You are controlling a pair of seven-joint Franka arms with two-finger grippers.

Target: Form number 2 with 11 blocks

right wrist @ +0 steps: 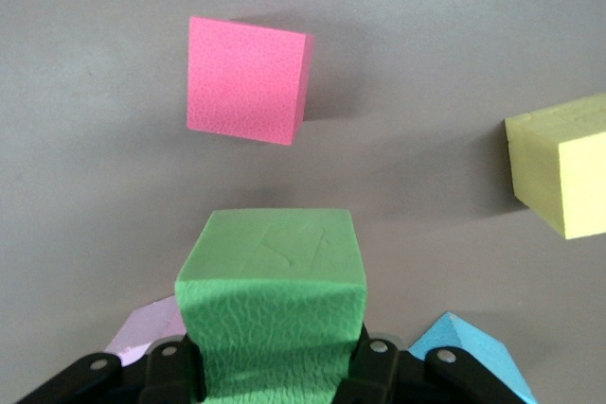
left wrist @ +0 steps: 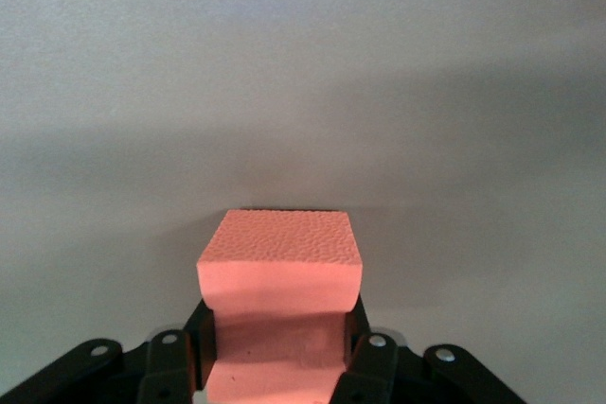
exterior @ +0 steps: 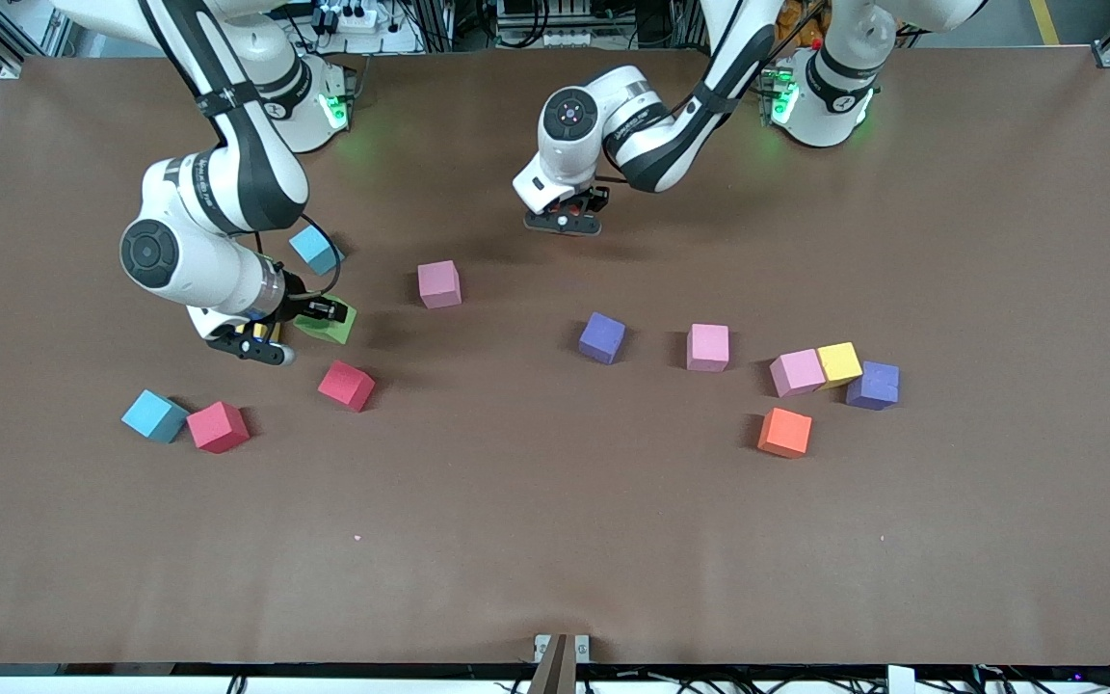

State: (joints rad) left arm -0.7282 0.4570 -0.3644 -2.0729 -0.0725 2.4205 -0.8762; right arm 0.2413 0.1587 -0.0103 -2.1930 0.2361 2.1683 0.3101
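My right gripper (exterior: 322, 313) (right wrist: 270, 359) is shut on the green block (exterior: 331, 325) (right wrist: 270, 295), over the table between a light-blue cube (exterior: 314, 249) and a red block (exterior: 346, 385) (right wrist: 248, 79). My left gripper (exterior: 565, 218) (left wrist: 275, 352) is shut on an orange block (left wrist: 279, 257), over bare table near the robots' bases. Loose on the table lie a pink block (exterior: 439, 284), a purple one (exterior: 602, 337), a second pink (exterior: 708, 347), then pink (exterior: 796, 372), yellow (exterior: 839, 363) and purple (exterior: 874, 386) close together, and an orange block (exterior: 785, 432).
A red block (exterior: 218, 426) touches a light-blue cube (exterior: 154, 415) toward the right arm's end. The right wrist view shows a yellow block (right wrist: 563, 166) beside the gripper. Brown table (exterior: 555, 540) stretches bare toward the front camera.
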